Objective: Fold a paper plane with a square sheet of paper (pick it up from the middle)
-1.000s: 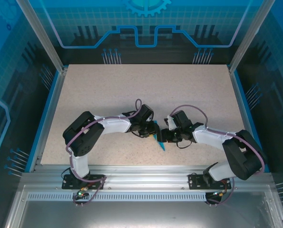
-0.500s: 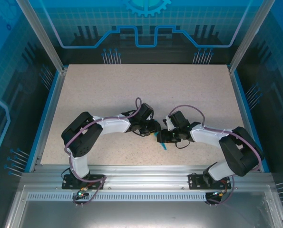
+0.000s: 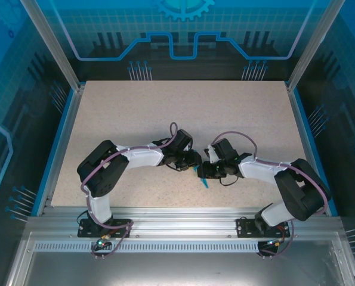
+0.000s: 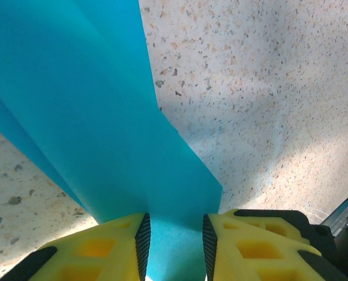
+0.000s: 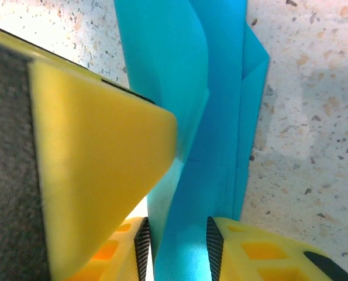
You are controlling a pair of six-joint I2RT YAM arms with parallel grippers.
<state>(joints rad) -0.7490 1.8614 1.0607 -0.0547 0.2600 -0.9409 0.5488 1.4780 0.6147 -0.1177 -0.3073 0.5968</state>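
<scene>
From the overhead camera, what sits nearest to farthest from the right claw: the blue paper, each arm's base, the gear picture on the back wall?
From the right gripper:
1. Blue paper, between its fingers.
2. Right arm's base, near edge, right side.
3. Left arm's base, near edge, left side.
4. Gear picture, high on the back wall.

Robot lab cell, speckled table (image 3: 135, 119), aluminium frame (image 3: 183, 223), blue circuit-print walls (image 3: 22, 89)
</scene>
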